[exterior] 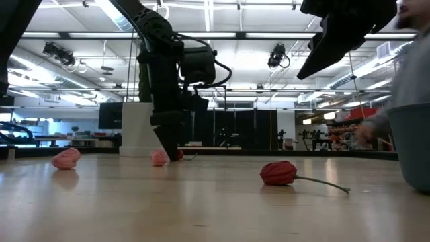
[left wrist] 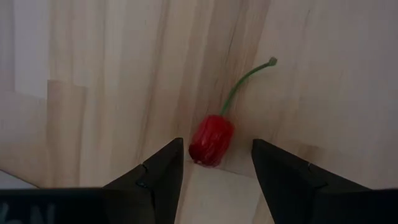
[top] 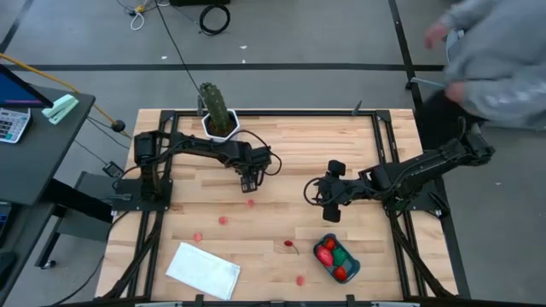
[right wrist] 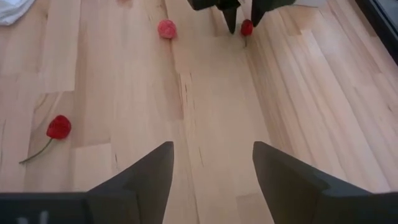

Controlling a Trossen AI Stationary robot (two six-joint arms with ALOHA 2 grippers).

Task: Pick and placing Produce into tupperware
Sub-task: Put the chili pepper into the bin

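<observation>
My left gripper [top: 249, 182] points down at the table's middle, open. Its fingertips [left wrist: 217, 163] stand on either side of a small red produce piece with a green stem [left wrist: 211, 140], which lies on the wood untouched; the right wrist view also shows this piece [right wrist: 247, 27]. My right gripper [top: 328, 207] hovers open over bare wood [right wrist: 211, 168]. The teal tupperware [top: 350, 271] sits near the front edge and holds red and green pieces. More produce lies loose: pink pieces [top: 223, 220] [top: 198, 237], a stemmed red one [top: 291, 245] [exterior: 278, 173], and another [top: 300, 279].
A tall green cactus in a white pot [top: 217, 111] stands at the far edge behind the left arm. A flat white sheet [top: 203, 271] lies at the front left. A person in grey [top: 495, 60] stands beyond the table's far right corner. Bare wood lies between the arms.
</observation>
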